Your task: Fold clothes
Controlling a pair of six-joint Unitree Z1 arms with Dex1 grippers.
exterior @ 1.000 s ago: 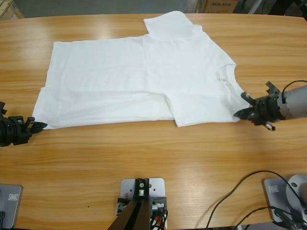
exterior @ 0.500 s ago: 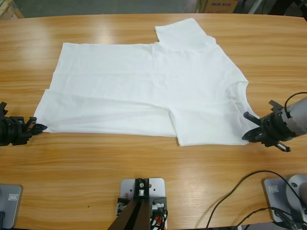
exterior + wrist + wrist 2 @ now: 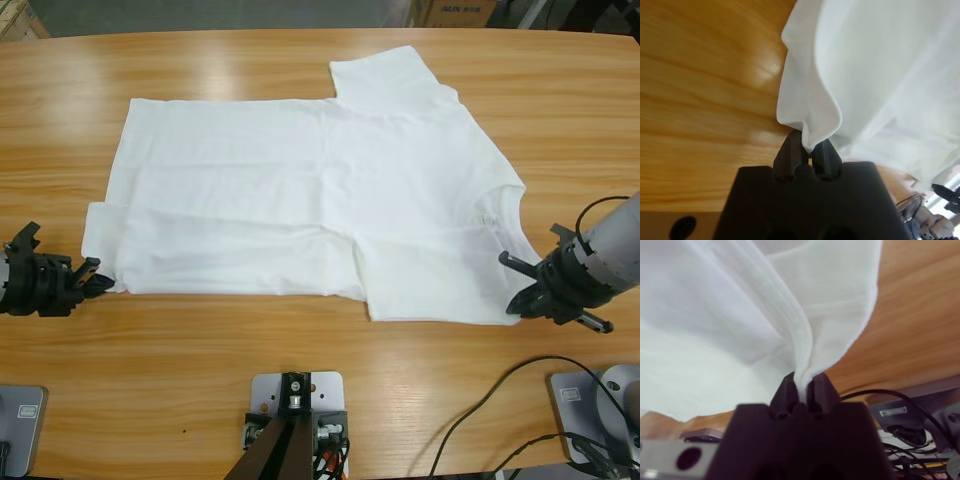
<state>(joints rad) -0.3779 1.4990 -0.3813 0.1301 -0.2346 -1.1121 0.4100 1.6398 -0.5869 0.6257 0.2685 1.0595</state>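
Observation:
A white T-shirt (image 3: pixel 310 190) lies spread flat across the table, collar toward the right and hem toward the left, its near side folded over. At the hem's near left corner my left gripper (image 3: pixel 97 284) is shut on the cloth; the left wrist view shows a pinched fold of T-shirt (image 3: pixel 812 115) between the jaws of the left gripper (image 3: pixel 807 146). My right gripper (image 3: pixel 513 300) is shut on the near right corner by the collar. In the right wrist view the T-shirt (image 3: pixel 805 345) bunches into the right gripper (image 3: pixel 802 385).
The wooden table (image 3: pixel 300 350) shows bare wood in front of the shirt. A black cable (image 3: pixel 500 400) loops over the near right part of the table. Boxes (image 3: pixel 455 12) stand beyond the far edge.
Both grippers have drawn the shirt toward the right and toward the near edge. The right gripper moved nearer the table's front; the left gripper shifted right with the hem corner.

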